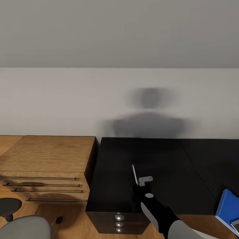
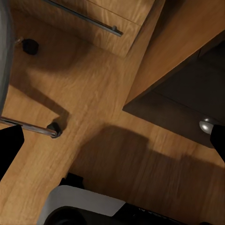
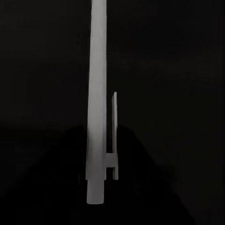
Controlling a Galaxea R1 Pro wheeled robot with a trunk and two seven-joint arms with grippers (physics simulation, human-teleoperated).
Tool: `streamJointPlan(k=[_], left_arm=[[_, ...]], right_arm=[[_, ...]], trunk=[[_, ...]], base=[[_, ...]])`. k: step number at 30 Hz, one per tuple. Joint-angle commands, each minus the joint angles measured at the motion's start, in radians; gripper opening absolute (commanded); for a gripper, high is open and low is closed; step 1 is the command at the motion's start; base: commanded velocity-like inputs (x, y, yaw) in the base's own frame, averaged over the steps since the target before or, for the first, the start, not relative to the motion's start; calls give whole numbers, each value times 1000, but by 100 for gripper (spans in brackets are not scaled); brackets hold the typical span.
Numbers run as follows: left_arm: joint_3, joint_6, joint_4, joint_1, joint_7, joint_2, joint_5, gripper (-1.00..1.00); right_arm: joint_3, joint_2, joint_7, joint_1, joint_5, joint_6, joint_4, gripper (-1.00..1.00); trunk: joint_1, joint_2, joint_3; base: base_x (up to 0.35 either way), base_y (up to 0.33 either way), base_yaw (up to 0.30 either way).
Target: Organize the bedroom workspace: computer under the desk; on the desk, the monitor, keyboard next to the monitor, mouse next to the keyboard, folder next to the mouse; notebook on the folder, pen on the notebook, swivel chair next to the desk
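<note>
My right gripper (image 1: pixel 138 186) is shut on the thin silvery-white pen (image 1: pixel 134 175), holding it a little above the glossy black desk (image 1: pixel 159 159), near the front of its left part. In the right wrist view the pen (image 3: pixel 97 93) runs lengthwise with its clip showing against the dark desk top. The bright blue folder (image 1: pixel 227 207) shows at the lower right edge of the head view, by the desk's front edge. The grey swivel chair (image 1: pixel 25 227) stands at the lower left. My left gripper (image 2: pixel 112 145) hangs open over the wood floor, its black fingertips (image 2: pixel 9 150) far apart.
A light wooden dresser (image 1: pixel 46 156) with bar handles stands against the desk's left side. The desk's dark drawer unit (image 1: pixel 119 222) with round knobs is below the front edge. A chair base leg and castor (image 2: pixel 54 129) sit on the floor near my own base (image 2: pixel 84 201).
</note>
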Motion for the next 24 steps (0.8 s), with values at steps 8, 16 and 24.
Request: streamJointPlan(k=[8, 16, 24], left_arm=[[-4, -6, -3, 0, 8, 3, 10, 100], [0, -5, -4, 0, 8, 4, 11, 100], [4, -3, -6, 0, 9, 6, 12, 100]], right_arm=[[3, -1, -10, -1, -7, 7, -1, -100], [0, -5, -9, -1, -8, 3, -6, -100], [-15, -27, -32, 3, -7, 16, -198, -100]], trunk=[[-4, 6, 2], [-34, 62, 27], [-65, 118, 52]], base=[[0, 0, 0], [0, 0, 0], [-86, 0, 0]])
